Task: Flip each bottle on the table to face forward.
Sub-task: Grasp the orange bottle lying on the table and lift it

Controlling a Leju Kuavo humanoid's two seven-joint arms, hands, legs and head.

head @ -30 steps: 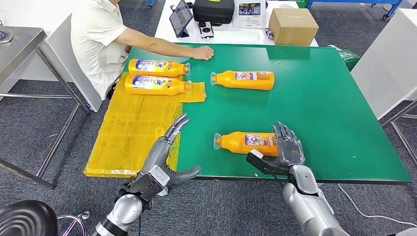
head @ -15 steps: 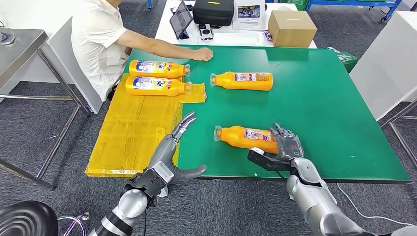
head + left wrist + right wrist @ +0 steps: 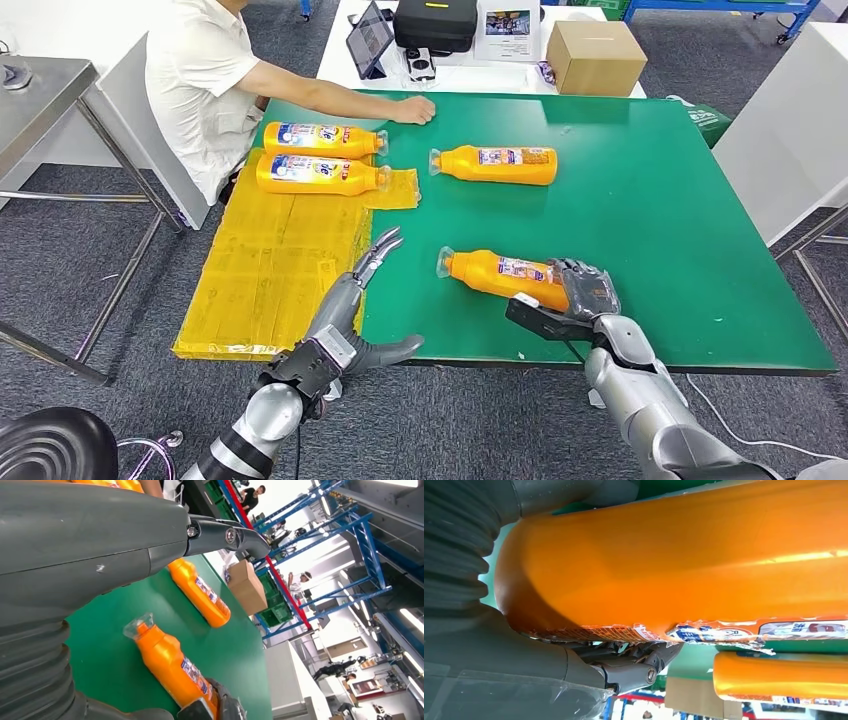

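Several orange bottles lie on the green table [image 3: 650, 200]. The nearest bottle [image 3: 495, 275] lies slanted with its cap to the left, and my right hand [image 3: 582, 295] grips its base, fingers curled over it and thumb beneath. Up close in the right wrist view, this bottle [image 3: 684, 565] has a torn label edge. My left hand [image 3: 350, 300] hovers open over the edge of the yellow mat [image 3: 265, 270], left of that bottle [image 3: 172, 665]. A second bottle [image 3: 497, 163] lies farther back. Two more bottles [image 3: 320, 135] [image 3: 318, 172] lie at the far left.
A person sits at the far left corner with one hand [image 3: 412, 108] resting on the table. Behind the table stand a cardboard box [image 3: 595, 52], a tablet and a black case. The table's near edge runs just under my right hand.
My right hand's fingers have curled down over the nearest bottle's base, and the bottle has swung to a slant. My left hand has moved slightly forward.
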